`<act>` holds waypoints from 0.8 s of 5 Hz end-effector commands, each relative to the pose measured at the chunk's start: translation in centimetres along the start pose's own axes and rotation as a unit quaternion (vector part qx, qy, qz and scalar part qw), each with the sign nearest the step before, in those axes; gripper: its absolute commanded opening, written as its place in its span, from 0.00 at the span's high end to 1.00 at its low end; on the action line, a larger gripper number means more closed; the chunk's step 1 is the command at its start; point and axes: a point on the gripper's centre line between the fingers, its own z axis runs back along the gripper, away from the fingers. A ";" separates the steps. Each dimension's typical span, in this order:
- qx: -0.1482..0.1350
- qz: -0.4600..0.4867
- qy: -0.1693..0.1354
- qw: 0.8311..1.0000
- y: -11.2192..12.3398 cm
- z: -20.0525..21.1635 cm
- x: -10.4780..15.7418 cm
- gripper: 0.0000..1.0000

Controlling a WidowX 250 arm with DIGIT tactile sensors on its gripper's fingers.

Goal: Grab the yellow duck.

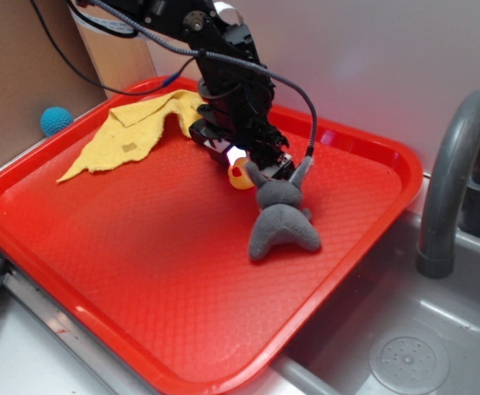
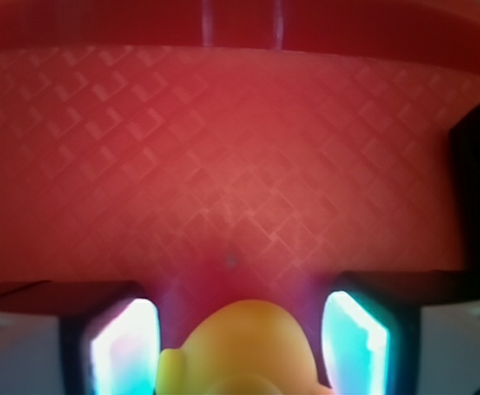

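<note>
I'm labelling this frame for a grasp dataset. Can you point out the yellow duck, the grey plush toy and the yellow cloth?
yellow duck [image 1: 240,175]: exterior view, on its body below the gripper.
grey plush toy [image 1: 283,226]: exterior view, middle of its body.
yellow cloth [image 1: 132,136]: exterior view, on its flat middle.

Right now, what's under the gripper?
The yellow duck sits between the gripper fingers, on the red tray. The wrist view shows a gap on each side. The duck's base and the tray beneath it are hidden. The grey plush toy lies beside it.
</note>
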 end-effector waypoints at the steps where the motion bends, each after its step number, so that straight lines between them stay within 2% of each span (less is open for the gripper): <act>1: -0.005 0.022 -0.028 0.999 1.4 6.3 0.8 1.00; 2: -0.005 0.122 -0.046 0.991 3.9 11.5 -0.5 1.00; 3: -0.001 0.159 -0.065 0.985 5.1 16.8 -2.6 1.00; 4: 0.022 0.173 -0.079 0.982 5.8 22.2 -4.9 1.00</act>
